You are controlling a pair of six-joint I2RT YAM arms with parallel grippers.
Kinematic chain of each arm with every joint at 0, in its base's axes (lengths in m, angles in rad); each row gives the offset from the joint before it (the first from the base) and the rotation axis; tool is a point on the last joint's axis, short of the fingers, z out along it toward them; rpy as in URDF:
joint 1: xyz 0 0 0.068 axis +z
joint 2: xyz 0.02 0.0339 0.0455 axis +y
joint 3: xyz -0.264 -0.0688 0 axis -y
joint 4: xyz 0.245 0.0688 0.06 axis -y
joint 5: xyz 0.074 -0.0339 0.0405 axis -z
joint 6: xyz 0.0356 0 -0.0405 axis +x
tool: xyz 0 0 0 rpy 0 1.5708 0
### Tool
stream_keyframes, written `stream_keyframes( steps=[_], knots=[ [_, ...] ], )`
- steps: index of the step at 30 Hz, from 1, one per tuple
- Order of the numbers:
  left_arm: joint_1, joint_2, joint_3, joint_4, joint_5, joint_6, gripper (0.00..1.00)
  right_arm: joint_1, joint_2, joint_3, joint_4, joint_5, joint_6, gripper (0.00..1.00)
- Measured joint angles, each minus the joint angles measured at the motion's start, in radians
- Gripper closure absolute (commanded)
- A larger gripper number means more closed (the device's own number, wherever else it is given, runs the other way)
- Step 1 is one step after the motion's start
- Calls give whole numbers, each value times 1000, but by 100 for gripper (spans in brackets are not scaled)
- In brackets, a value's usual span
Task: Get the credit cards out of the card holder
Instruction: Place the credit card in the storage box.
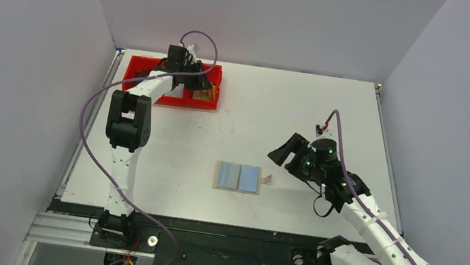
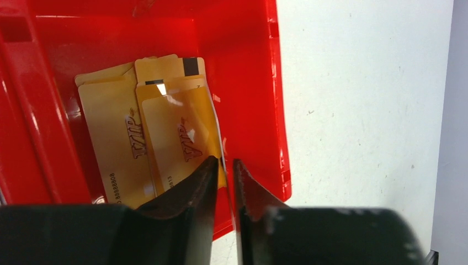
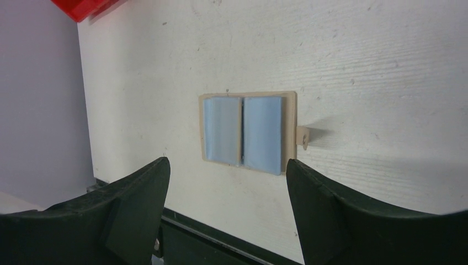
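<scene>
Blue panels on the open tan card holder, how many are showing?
2. One panel and the other lie side by side inside the card holder, split by its centre seam; none seems hidden.

Your red tray (image 2: pixel 274 110) looked like glossy plastic, and the gold cards (image 2: pixel 116 132) in it shone smooth. The card holder (image 3: pixel 290 127) looked matt tan with dull blue pockets. Your white bench (image 3: pixel 375 66) was matt, faintly grained; the jaws were matt black.
</scene>
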Motion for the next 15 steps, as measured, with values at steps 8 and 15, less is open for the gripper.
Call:
stream_keyframes(
  steps=[8, 15],
  knots=[
    [1, 0, 53, -37, -28, 24, 60, -10, -5, 4, -23, 27, -8, 27],
    [0, -10, 56, -77, -60, 45, 57, -9, 9, 8, -32, 34, -8, 27]
  ],
)
